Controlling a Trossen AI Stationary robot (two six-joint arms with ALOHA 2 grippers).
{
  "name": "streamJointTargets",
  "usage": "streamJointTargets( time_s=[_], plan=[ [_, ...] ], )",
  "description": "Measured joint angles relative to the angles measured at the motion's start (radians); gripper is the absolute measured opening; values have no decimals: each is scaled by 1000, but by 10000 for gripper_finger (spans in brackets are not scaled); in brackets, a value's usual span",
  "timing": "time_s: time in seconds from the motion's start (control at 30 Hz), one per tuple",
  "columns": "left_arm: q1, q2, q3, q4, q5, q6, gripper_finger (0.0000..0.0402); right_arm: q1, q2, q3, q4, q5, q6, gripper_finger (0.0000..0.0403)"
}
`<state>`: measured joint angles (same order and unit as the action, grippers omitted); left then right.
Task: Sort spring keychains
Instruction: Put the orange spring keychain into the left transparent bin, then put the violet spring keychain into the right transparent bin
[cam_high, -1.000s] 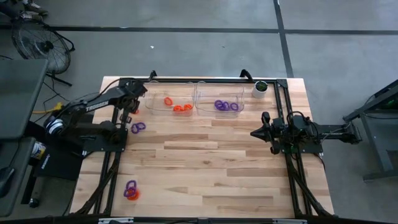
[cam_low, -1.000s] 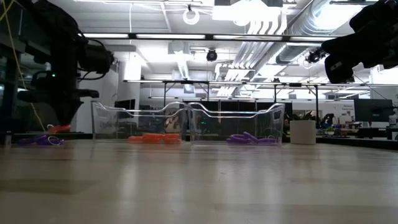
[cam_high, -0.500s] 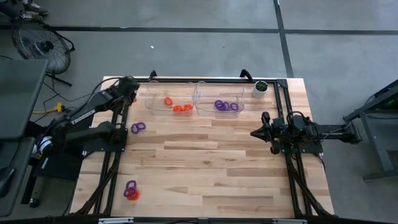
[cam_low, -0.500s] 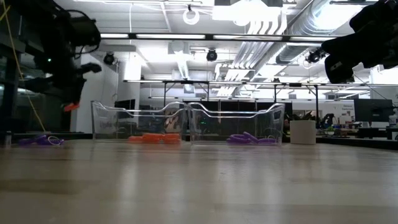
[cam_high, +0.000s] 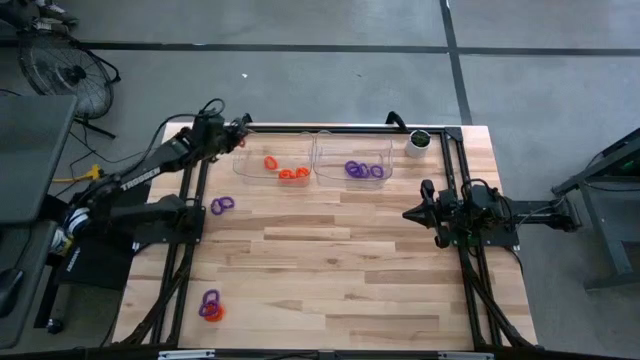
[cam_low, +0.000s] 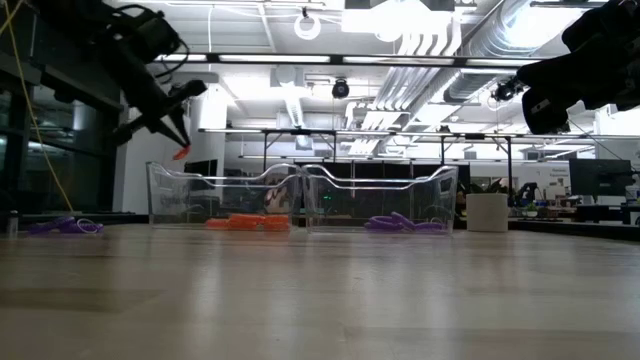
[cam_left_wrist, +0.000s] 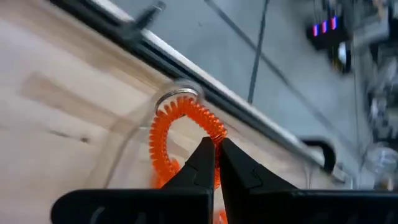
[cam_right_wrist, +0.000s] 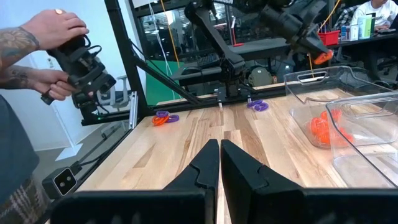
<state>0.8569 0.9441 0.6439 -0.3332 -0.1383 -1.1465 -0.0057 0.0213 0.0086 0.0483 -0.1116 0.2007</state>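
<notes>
My left gripper (cam_high: 242, 125) hangs above the far left corner of the left clear bin (cam_high: 250, 165), shut on an orange spring keychain (cam_left_wrist: 180, 127), which also shows as an orange speck in the low view (cam_low: 180, 154). Orange keychains (cam_high: 288, 171) lie in that bin and purple ones (cam_high: 362, 170) in the right bin. Two purple keychains lie on the table at the left. Two purple ones and an orange one (cam_high: 210, 306) lie near the front left. My right gripper (cam_high: 408, 213) waits shut at the right side, above the table. My left gripper pinches the coil of the orange keychain's loop (cam_left_wrist: 215, 133) between its two fingertips. The fingers slant down from the table's left toward the bin. The loop sticks out past the fingertips, lifted clear of the table and the bin.
A white cup (cam_high: 417, 143) with a dark top stands at the far right corner. Black frame rails (cam_high: 460, 180) run along the table's sides and far edge. Beyond the table's front edge a person's hands (cam_right_wrist: 59, 53) hold a control handle.
My left gripper has risen from the table near the two purple keychains, carrying the orange keychain up clear of the wood. It has gone toward the far edge and the left bin's corner, and has rolled and tipped up as it went. It has stayed shut.
</notes>
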Motion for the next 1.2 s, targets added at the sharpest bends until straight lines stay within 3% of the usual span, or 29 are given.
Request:
streamJointTargets(
  time_s=[0.33, 0.57, 0.97, 1.2],
  plan=[
    [-56, 272, 232, -41, 181, 360, 0, 0, 0, 0, 0, 0, 0, 12],
    [-120, 462, 408, -213, 287, 608, 2, 0, 0, 0, 0, 0, 0, 12],
    [-152, 612, 551, -453, 285, 705, 36, 0, 0, 0, 0, 0, 0, 12],
    [-152, 614, 555, -469, 278, 706, 123, 0, 0, 0, 0, 0, 0, 12]
  ],
)
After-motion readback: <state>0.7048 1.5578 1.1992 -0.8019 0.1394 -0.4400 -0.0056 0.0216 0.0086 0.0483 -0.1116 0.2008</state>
